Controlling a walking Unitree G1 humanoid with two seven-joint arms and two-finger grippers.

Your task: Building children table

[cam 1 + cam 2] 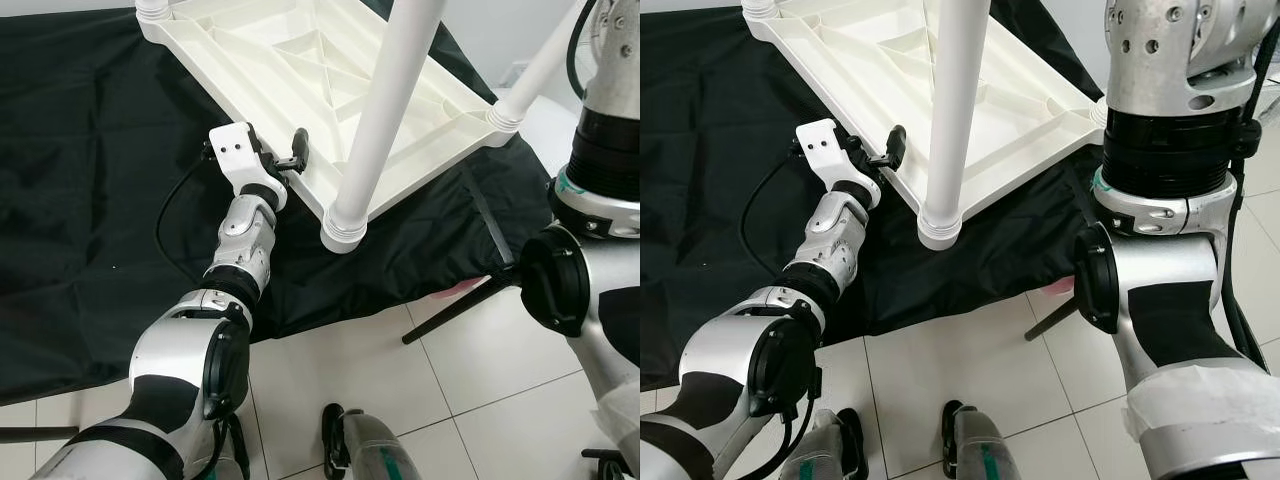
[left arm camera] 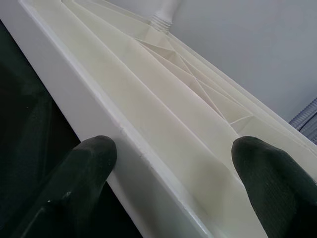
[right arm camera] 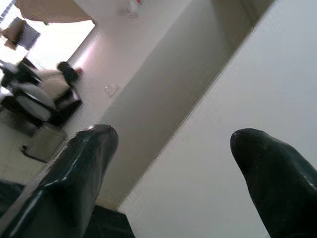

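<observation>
Left gripper (image 2: 173, 163): arm stretched forward, fingers spread, straddling the rim of the upturned white tabletop (image 1: 300, 60), apparently not clamped.
Right gripper (image 3: 173, 163): arm raised, fingers apart, grasping nothing.
Leg (image 1: 385, 110): upright in corner socket.

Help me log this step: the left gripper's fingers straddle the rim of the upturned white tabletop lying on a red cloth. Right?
Not quite: the cloth is black, not red, as the left eye view shows. The left gripper does straddle the rim of the upturned white tabletop.

The upright table leg (image 1: 385, 110) runs past the top edge.
</observation>
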